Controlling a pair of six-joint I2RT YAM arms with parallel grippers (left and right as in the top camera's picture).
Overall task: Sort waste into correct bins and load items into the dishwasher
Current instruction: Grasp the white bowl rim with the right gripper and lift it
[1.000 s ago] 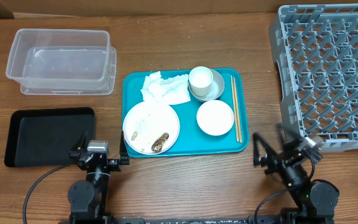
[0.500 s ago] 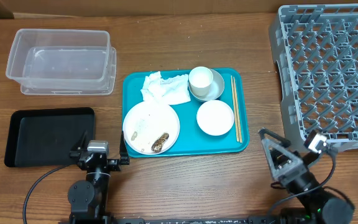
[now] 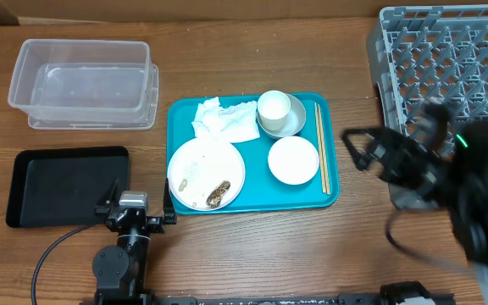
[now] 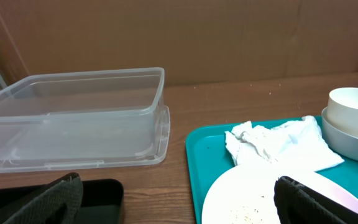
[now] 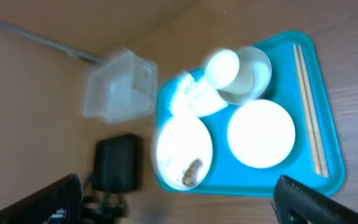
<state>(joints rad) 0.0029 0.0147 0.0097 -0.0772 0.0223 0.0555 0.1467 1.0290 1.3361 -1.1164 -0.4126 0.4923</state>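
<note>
A teal serving tray (image 3: 252, 203) holds a crumpled white napkin (image 3: 225, 119), a flat white plate (image 3: 202, 165) with a brown food lump (image 3: 219, 194) and a few rice grains, a small white bowl (image 3: 293, 160), a cup (image 3: 274, 107) on a greyish saucer (image 3: 296, 124), and chopsticks (image 3: 321, 149). The clear tub (image 3: 83, 80) and black tray (image 3: 66, 186) lie to the left, the grey dish rack (image 3: 447, 76) to the right. My left gripper (image 3: 138, 206) rests open and empty by the plate. My right gripper (image 3: 358, 151) is raised, blurred, open and empty, right of the tray. No red wrapper shows.
The right wrist view looks down on the plate (image 5: 184, 146), bowl (image 5: 261, 134), cup (image 5: 222, 65), chopsticks (image 5: 309, 106), tub (image 5: 117, 93) and black tray (image 5: 117, 165). The left wrist view shows the tub (image 4: 73, 112), napkin (image 4: 278, 143) and cup (image 4: 353, 106). My right arm covers part of the rack's front left corner.
My right arm has lifted off the table's front right and swung up and back towards the rack and tray. The left arm and all objects have not moved.
</note>
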